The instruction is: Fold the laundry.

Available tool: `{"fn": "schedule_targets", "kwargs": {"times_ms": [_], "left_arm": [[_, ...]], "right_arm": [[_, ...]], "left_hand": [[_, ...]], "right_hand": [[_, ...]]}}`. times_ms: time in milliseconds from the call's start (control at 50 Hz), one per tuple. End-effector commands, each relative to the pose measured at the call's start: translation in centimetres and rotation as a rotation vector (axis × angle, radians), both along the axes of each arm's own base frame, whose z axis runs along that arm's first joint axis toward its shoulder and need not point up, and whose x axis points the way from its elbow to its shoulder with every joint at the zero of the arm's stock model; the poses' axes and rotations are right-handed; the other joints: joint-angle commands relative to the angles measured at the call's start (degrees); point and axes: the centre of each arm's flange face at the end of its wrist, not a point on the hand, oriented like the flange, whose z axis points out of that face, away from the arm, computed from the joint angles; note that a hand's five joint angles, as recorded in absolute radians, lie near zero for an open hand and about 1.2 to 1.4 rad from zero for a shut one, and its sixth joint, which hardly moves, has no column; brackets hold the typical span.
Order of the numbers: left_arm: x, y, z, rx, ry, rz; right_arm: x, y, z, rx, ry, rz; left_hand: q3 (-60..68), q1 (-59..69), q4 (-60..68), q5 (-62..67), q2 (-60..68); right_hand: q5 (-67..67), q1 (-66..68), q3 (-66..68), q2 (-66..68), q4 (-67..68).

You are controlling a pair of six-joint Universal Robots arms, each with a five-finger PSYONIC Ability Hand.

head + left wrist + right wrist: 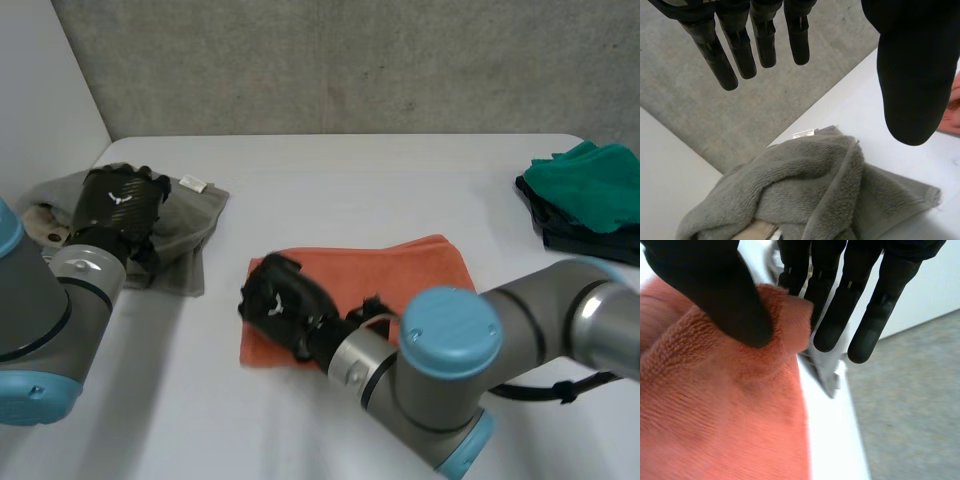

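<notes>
The orange towel lies flat mid-tabletop, its long axis running left to right; the right hand pinches its far left corner between thumb and fingers (the corner is lifted slightly), so the rest of the cloth stretches away to the robot's right; any fold probably carries that corner rightward; the left hand, fingers relaxed and holding nothing, hovers well apart over a crumpled grey towel.

Found orange towel folded flat at middle of table, one corner raised. Noted grey towel crumpled at far left corner, label showing. Noted green cloth folded atop dark cloth at right edge.
</notes>
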Motion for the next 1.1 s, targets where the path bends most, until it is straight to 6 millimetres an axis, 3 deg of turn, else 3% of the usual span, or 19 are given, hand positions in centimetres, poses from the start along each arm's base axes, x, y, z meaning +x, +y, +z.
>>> {"fn": "schedule_targets", "kwargs": {"times_ms": [20,60,140,300,420,440,520,580,660,760,800,840,900,940,960,980,1000,1040,1100], "left_arm": [[-1.5,0.8,0.3,-0.015,0.004,-0.05],[-1.8,0.8,0.6,-0.027,0.009,-0.061],[-3.3,1.5,1.3,-0.054,0.019,-0.109],[-7.9,3.9,0.2,-0.038,0.017,-0.253],[-9.5,4.8,-1.0,-0.015,0.004,-0.298],[-9.6,4.9,-1.1,-0.013,0.003,-0.299],[-9.4,5.0,-1.3,-0.004,-0.001,-0.295],[-9.1,5.1,-1.2,0.0,-0.004,-0.29],[-8.4,4.9,0.3,-0.031,0.01,-0.269],[-6.4,4.2,1.4,-0.052,0.021,-0.207],[-5.5,4.0,1.8,-0.057,0.024,-0.182],[-5.2,4.0,1.7,-0.053,0.022,-0.172],[-4.6,3.8,1.2,-0.037,0.015,-0.155],[-4.4,3.9,0.9,-0.026,0.01,-0.152],[-4.4,3.9,0.9,-0.026,0.012,-0.15],[-4.4,3.9,0.8,-0.024,0.012,-0.15],[-4.4,3.9,0.8,-0.021,0.016,-0.15],[-4.4,3.8,1.0,-0.022,0.038,-0.148],[-4.5,3.5,1.6,-0.026,0.096,-0.143]], "right_arm": [[-1.4,-0.6,1.3,0.065,-0.035,-0.089],[-3.4,-3.2,4.3,0.101,-0.126,-0.228],[-8.4,-7.1,6.3,0.224,-0.201,-0.457],[-13.9,-7.3,2.7,0.494,-0.06,-0.646],[-16.7,-8.1,0.6,0.494,0.025,-0.731],[-17.0,-8.3,0.3,0.483,0.043,-0.741],[-18.0,-9.7,-0.2,0.401,0.114,-0.778],[-17.9,-10.9,0.8,0.321,0.077,-0.794],[-15.6,-11.6,3.5,0.172,0.002,-0.748],[-7.5,-6.1,6.9,0.064,-0.078,-0.447],[-5.6,-4.3,6.2,0.068,-0.072,-0.356],[-3.1,-1.5,3.8,0.092,-0.034,-0.21],[-1.3,1.5,0.9,0.092,0.045,-0.075],[-0.9,1.8,0.3,0.082,0.062,-0.058],[-0.9,1.8,0.1,0.079,0.067,-0.06],[-0.9,1.8,0.3,0.088,0.06,-0.063],[-1.0,1.8,0.3,0.104,0.053,-0.071],[-1.0,1.9,0.7,0.155,0.013,-0.075],[-2.5,-0.7,4.8,0.291,-0.162,-0.173]], "left_hand": [[-1.0,-1.7,-0.1,0.5,-0.5],[-1.2,-1.8,-0.3,0.3,-0.7],[-1.2,-1.8,-0.3,0.3,-0.7],[-1.2,-1.8,-0.3,0.3,-0.7],[-1.5,-2.2,-0.6,0.0,-1.0],[-1.5,-2.2,-0.6,0.0,-1.0],[-1.5,-2.2,-0.6,0.0,-1.0],[-1.5,-2.2,-0.6,0.0,-1.0],[-1.5,-2.2,-0.6,0.0,-1.0],[-1.5,-2.2,-0.6,0.0,-1.0],[-1.5,-2.2,-0.6,0.0,-1.0],[-1.5,-2.2,-0.6,0.0,-1.0],[-1.5,-2.2,-0.6,0.0,-1.0],[-1.7,-2.3,-0.8,-0.2,-1.2],[-2.0,-2.7,-1.1,-0.5,-1.5],[-3.0,-3.7,-2.1,-1.5,-2.5],[-3.5,-4.2,-2.6,-2.0,-3.0],[-3.6,-4.2,-2.6,-2.0,-3.1],[-3.4,-4.0,-2.4,-1.9,-2.9]], "right_hand": [[-39.2,-37.5,-38.3,-38.0,-39.4],[-44.3,-42.7,-43.5,-43.2,-44.6],[-44.3,-42.7,-43.5,-43.2,-44.6],[-44.3,-42.7,-43.5,-43.2,-44.6],[-43.0,-41.3,-42.1,-41.8,-43.2],[-37.9,-36.3,-37.0,-36.8,-38.1],[25.5,27.1,26.4,26.7,25.3],[25.7,27.3,26.5,26.8,25.4],[25.7,27.3,26.5,26.8,25.4],[25.7,27.3,26.5,26.8,25.4],[25.7,27.3,26.5,26.8,25.4],[25.7,27.3,26.5,26.8,25.4],[25.7,27.3,26.5,26.8,25.4],[25.7,27.3,26.5,26.8,25.4],[19.2,20.9,20.1,20.4,19.0],[-14.2,-12.5,-13.3,-13.0,-14.4],[-25.8,-24.2,-24.9,-24.6,-26.0],[-30.0,-28.3,-29.1,-28.8,-30.2],[-44.3,-42.7,-43.5,-43.2,-44.6]]}}
